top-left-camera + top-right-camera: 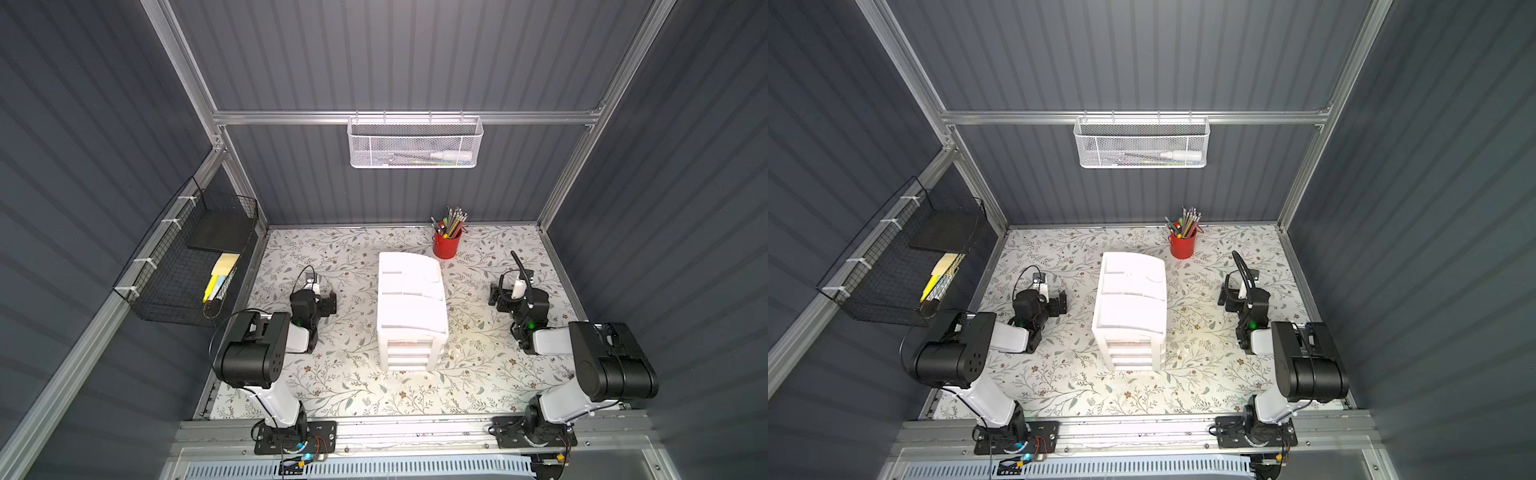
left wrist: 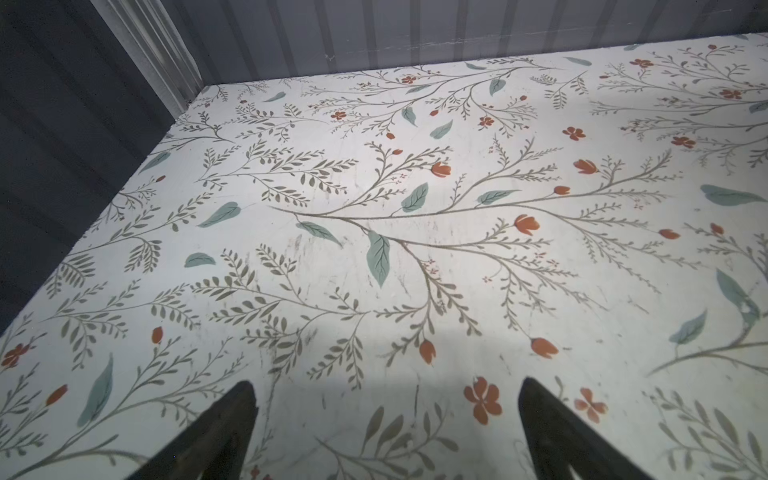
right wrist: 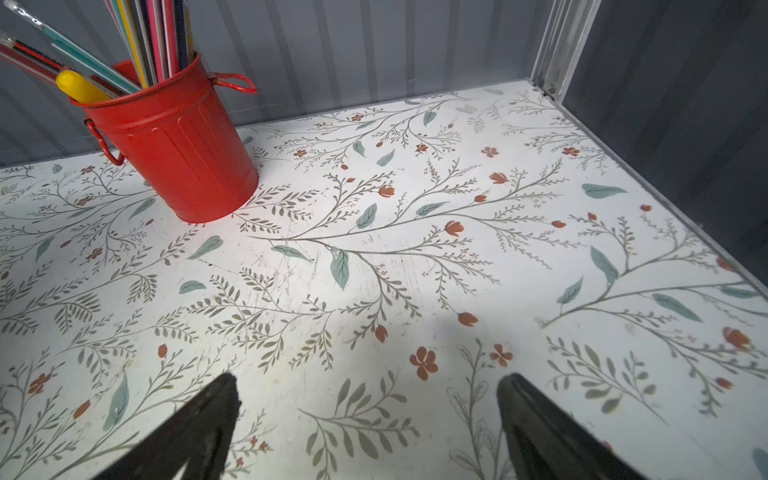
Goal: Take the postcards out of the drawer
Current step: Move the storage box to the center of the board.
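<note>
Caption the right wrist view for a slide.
Open right gripper above floral tabletop, red metal bucket of pencils nearby.

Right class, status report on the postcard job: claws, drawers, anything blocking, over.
Left claw open, empty. Right claw open, empty. Drawer unit all shut, postcards not in view. Red pencil bucket behind unit, not blocking.

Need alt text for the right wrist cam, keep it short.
The right gripper hangs open and empty over the floral-patterned table. Ahead of it, near the grey back wall, stands a red bucket holding pencils and a yellow marker.
</note>
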Robot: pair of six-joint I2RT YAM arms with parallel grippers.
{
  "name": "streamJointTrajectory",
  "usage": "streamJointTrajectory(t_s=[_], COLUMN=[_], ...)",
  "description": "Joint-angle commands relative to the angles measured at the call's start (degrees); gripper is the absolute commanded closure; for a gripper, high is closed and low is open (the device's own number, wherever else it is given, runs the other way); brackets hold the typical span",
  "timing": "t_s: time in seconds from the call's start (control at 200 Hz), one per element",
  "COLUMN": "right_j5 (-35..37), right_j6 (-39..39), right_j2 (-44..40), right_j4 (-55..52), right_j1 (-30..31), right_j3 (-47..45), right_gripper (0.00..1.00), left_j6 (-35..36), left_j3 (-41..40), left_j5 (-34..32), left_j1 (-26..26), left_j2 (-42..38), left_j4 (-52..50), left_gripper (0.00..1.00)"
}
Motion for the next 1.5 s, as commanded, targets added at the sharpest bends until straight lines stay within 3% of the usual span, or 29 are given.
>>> streamJointTrajectory(t_s=[0.0, 1.156, 1.386, 1.496], right_j5=[0.16, 0.34, 6.42, 8.47], right_j6=[-0.54, -0.43, 1.59, 2.24], right_j2=[-0.61, -0.52, -2.69, -5.81], right_j4=[-0.13, 0.13, -3.67, -12.84], right_j1=[0.15, 0.16, 0.2, 0.14], right_j3=[0.87, 0.82, 2.33, 5.23], right_gripper=[0.01, 0.01, 0.01, 0.01], left_j6=[-0.54, -1.69, -1.08, -1.05], left_j3=[1.03, 1.17, 4.07, 4.81], left_j5=[-0.5, -3.38, -9.94, -12.56], left_j1=[0.38, 0.33, -2.32, -3.85], left_j2=[-0.24, -0.48, -8.24, -12.9], left_j4=[-0.71, -0.72, -11.79, -15.21], left_gripper=[0.0, 0.01, 0.01, 0.01])
